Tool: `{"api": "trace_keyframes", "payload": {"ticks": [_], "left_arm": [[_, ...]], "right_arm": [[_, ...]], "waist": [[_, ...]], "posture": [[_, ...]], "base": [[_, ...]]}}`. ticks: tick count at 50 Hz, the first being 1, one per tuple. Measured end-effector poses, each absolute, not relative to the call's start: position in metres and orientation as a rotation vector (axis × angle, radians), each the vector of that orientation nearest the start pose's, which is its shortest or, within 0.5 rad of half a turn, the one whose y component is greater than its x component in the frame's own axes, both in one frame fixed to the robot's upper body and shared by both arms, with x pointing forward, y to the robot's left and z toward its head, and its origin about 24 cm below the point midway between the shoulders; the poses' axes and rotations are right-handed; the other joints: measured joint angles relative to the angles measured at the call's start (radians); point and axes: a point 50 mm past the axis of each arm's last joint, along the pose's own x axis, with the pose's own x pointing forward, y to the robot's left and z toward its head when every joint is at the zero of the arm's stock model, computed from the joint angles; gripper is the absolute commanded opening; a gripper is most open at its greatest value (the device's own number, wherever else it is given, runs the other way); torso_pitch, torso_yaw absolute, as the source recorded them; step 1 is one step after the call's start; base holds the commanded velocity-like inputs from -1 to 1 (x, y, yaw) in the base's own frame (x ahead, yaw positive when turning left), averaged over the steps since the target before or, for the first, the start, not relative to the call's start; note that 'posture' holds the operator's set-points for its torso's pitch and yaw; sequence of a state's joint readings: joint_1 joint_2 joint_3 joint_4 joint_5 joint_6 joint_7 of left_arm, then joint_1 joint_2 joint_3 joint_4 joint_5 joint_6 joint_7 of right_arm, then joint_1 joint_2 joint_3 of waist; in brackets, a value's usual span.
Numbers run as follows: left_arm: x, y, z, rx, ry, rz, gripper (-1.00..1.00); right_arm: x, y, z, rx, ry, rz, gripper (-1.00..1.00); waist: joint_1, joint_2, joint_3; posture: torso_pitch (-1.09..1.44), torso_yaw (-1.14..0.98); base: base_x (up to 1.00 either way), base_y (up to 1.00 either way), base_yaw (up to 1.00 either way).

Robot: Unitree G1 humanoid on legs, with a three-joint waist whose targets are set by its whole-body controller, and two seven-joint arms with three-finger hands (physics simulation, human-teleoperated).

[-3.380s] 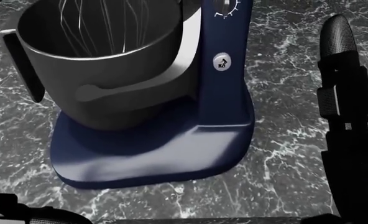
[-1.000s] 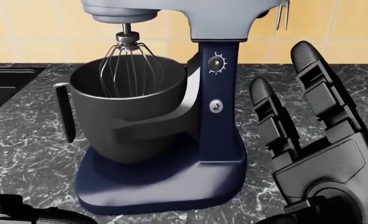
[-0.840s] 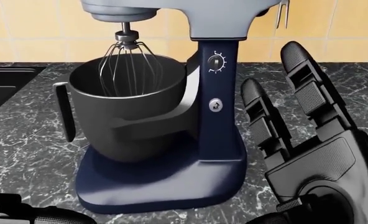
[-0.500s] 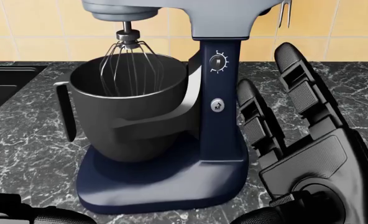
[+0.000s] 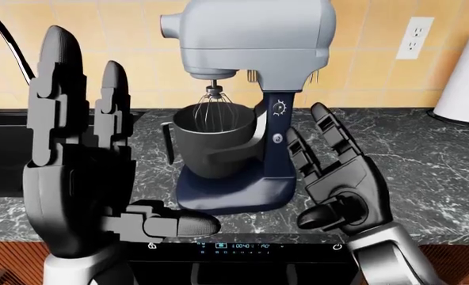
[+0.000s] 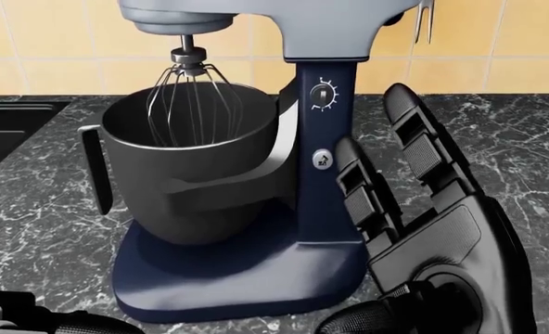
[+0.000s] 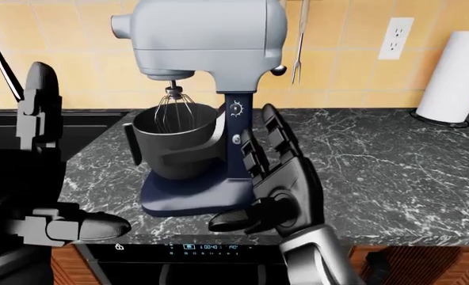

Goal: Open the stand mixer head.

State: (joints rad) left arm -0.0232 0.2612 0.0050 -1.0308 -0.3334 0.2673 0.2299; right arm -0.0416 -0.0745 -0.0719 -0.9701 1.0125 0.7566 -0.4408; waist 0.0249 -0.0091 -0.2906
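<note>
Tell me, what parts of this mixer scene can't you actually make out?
- Mixer head: cut off by the head view's top edge.
- Mixer column: its right side is hidden by the right hand in the right-eye view.
- Dial markings: too small to read in the left-eye view.
- Counter left of the bowl: partly blocked by the left hand.

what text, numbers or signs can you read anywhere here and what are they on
Appliance display strip at the bottom edge of the left-eye view: white digits and icons, too small to read.
Speed dial on the stand mixer: tick marks only, no numbers.
Round button below it: small icon, unreadable.
No brand name visible.
</note>
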Motion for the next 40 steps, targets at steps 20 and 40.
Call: {"api": "trace_keyframes", "payload": {"ticks": [20, 40], "left_arm": [[0.17, 0.151, 0.235, -0.106, -0.733, -0.092, 1.0], [0.17, 0.151, 0.235, -0.104, -0.732, -0.09, 1.0]], "right_arm": [[0.193, -0.118, 0.182, 0.585, -0.064, 0.307, 1.0], [0.2, -0.117, 0.173, 0.583, -0.039, 0.304, 1.0]], "waist": [[0.0, 0.001, -0.001], [0.0, 0.003, -0.002]], "posture": [[-0.37, 0.0], [-0.37, 0.0]], "base": [[0.0, 0.0, 0.0], [0.0, 0.0, 0.0]]}}
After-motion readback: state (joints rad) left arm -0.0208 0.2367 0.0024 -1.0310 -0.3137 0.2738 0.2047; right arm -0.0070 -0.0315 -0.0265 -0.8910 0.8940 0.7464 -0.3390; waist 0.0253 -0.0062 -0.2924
